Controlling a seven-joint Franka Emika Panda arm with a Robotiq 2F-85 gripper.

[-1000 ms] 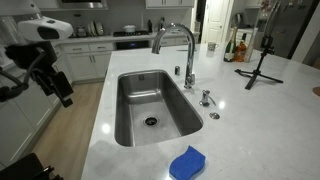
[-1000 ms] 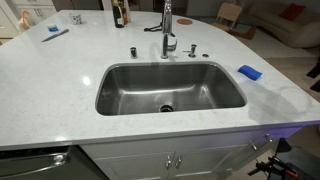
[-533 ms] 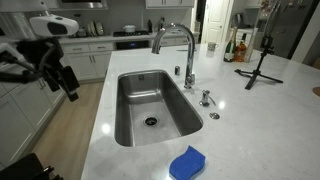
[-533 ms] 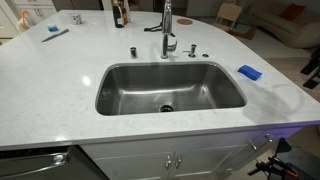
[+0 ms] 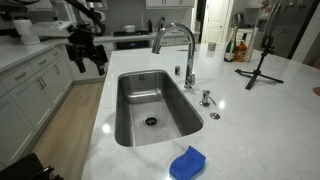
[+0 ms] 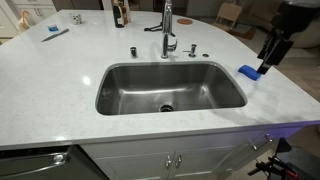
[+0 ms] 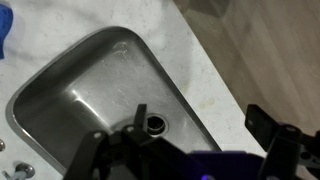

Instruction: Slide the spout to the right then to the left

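Observation:
The spout (image 5: 176,31) is a tall chrome gooseneck that stands behind the steel sink (image 5: 128,120) and arches over the basin. It also shows in an exterior view (image 6: 167,22), seen end on. My gripper (image 5: 86,58) hangs in the air above the sink's long edge on the floor side, well away from the spout, and it also shows in an exterior view (image 6: 269,52). In the wrist view its jaws (image 7: 200,116) are open and empty above the sink rim (image 7: 165,75) and the drain. The spout is not in the wrist view.
A blue sponge (image 5: 186,162) lies on the white counter beside the sink, below my gripper in an exterior view (image 6: 250,72). Small chrome fittings (image 5: 206,98) and a handle stub (image 6: 193,49) sit by the spout. A black tripod (image 5: 260,68) and bottles (image 6: 119,13) stand behind.
My arm has swung from over the floor towards the sink and risen. It has come further into the exterior view that barely showed it. The spout has not moved.

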